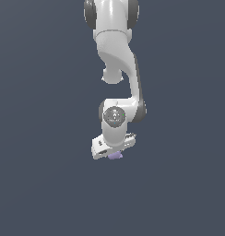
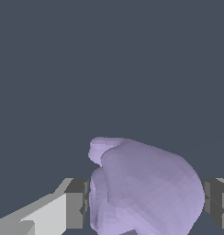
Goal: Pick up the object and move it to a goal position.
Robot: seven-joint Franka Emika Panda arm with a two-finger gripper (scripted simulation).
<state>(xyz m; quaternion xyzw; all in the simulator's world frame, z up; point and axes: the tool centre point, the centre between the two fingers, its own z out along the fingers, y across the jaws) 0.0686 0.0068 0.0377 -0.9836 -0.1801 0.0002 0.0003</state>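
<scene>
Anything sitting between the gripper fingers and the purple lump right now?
Nothing visible does. In the wrist view the lump sits directly between the two fingers, filling nearly the whole gap. The exterior view shows it right under the gripper. Whether the pads already touch it cannot be told.

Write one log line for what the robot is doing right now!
gripper: around lump, contact unclear | lump: purple, between fingers | goal: not visible

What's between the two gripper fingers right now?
The lavender object fills the gap between the fingers, clearest in the wrist view; whether the pads touch it is unclear.
</scene>
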